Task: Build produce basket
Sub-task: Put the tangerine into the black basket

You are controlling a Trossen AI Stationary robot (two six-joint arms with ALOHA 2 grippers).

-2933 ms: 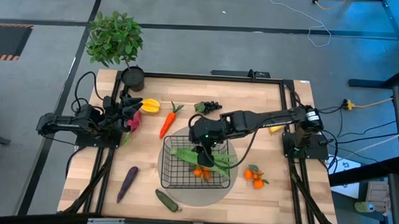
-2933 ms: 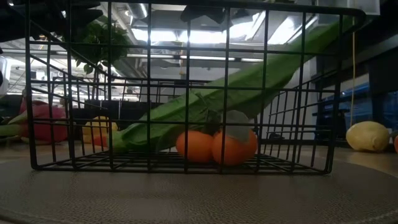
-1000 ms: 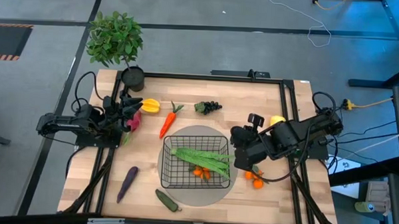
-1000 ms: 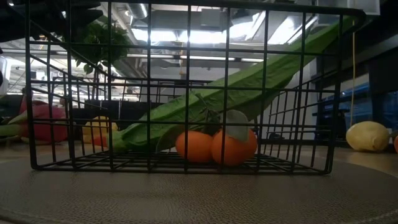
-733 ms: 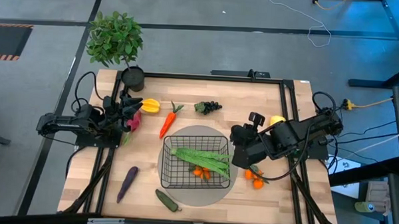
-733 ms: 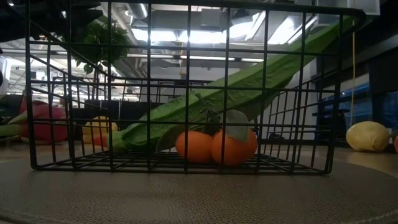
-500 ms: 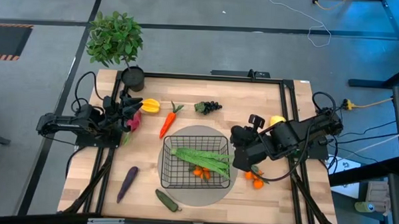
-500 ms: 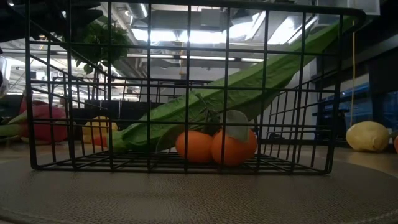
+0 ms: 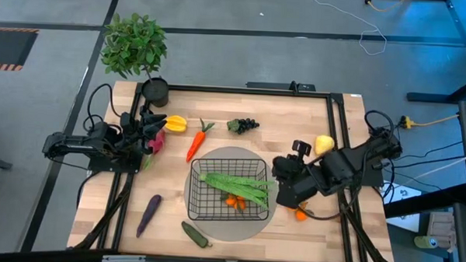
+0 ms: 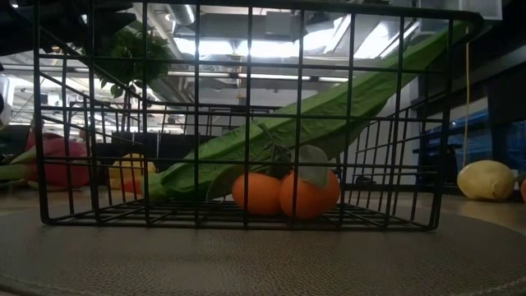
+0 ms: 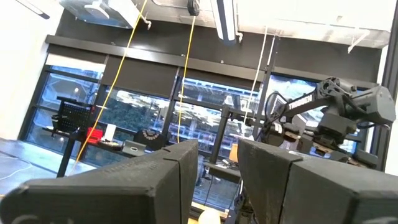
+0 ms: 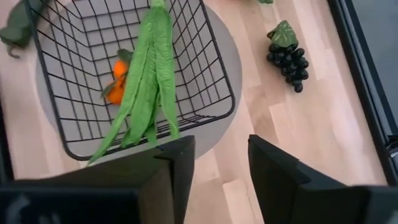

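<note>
The basket is centred on its grey mat within both arms' reach, and green beans and tangerines are already held inside. The right gripper (fingers parted, empty) is poised just beside it over loose tangerines, while the left gripper is parked near the dragon fruit, released

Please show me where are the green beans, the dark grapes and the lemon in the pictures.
green beans [image 12: 148, 81]: right wrist view, middle of the long pods lying in the basket.
grapes [image 12: 287, 56]: right wrist view, centre of the dark cluster.
lemon [image 10: 487, 180]: low view, middle of the yellow fruit.
</note>
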